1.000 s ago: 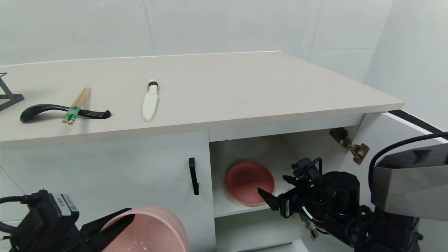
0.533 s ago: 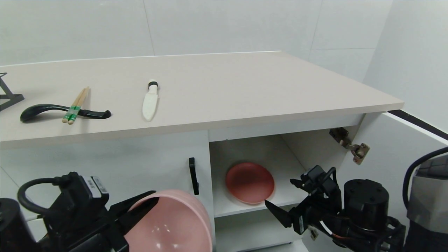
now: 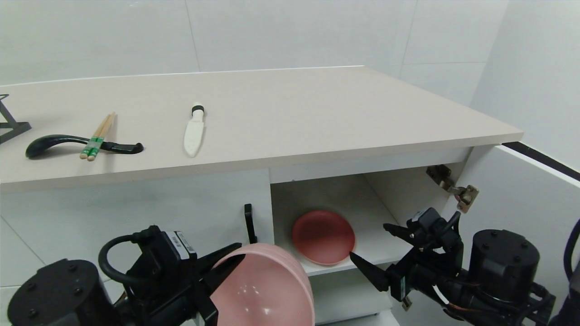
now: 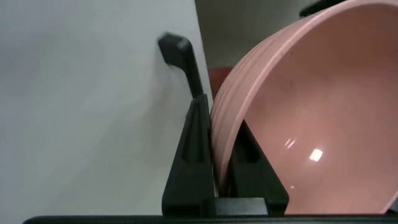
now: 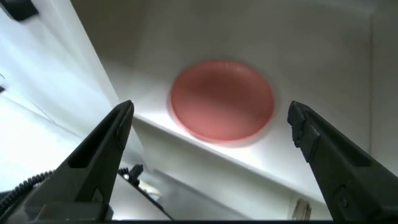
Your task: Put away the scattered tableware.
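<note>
1. Pink bowl (image 3: 267,290) (image 4: 311,124): held tipped on its side at the near edge of the scene, low in front of the cupboard. Its hollow faced the camera. It was below counter level, just near-left of the open compartment and in front of the closed door.
2. Left gripper (image 3: 238,254) (image 4: 217,143): fingers pinched on the bowl's rim, one finger outside the wall and one inside.
3. Red plate (image 3: 323,236) (image 5: 222,99): lay flat on the shelf (image 3: 385,240) inside the open right-hand compartment, towards the shelf's left and near edge. Nothing touched it.
4. Right gripper (image 3: 368,240) (image 5: 210,107): fingers spread wide apart and holding nothing. It was poised at the mouth of the compartment, just right of the plate, with its tips pointing left and inward.
5. Black ladle-type spoon (image 3: 68,144): lay on the countertop (image 3: 317,113), far left.
6. Chopsticks (image 3: 97,136): a wooden pair with green bands, laid across the spoon's handle.
7. White knife (image 3: 195,130): pale, with a black band by the handle. It lay on the countertop to the right of the chopsticks and apart from them.
8. Black stand (image 3: 9,122): partly cut off at the far-left edge of the countertop.
9. Closed cupboard door: left of the compartment, with a black handle (image 3: 248,222) (image 4: 180,59) just behind the bowl.
10. Open cupboard door (image 3: 521,190): swung out to the right, with a metal hinge (image 3: 453,188) at the compartment's upper right corner.
</note>
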